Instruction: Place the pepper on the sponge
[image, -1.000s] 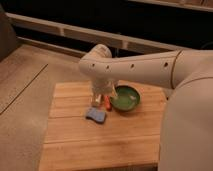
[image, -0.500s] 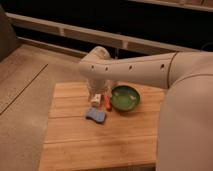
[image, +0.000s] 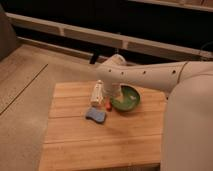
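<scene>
Between bottle (image: 96, 92) and bowl (image: 128, 100), the gripper (image: 113, 98) hangs wide over the pepper (image: 108, 105), which lies just beside the sponge (image: 95, 115); straddle its narrow width squarely before closing.

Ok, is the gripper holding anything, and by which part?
Nothing, it seems: the gripper hangs by the green bowl, the pepper lying free on the board beside it.
</scene>
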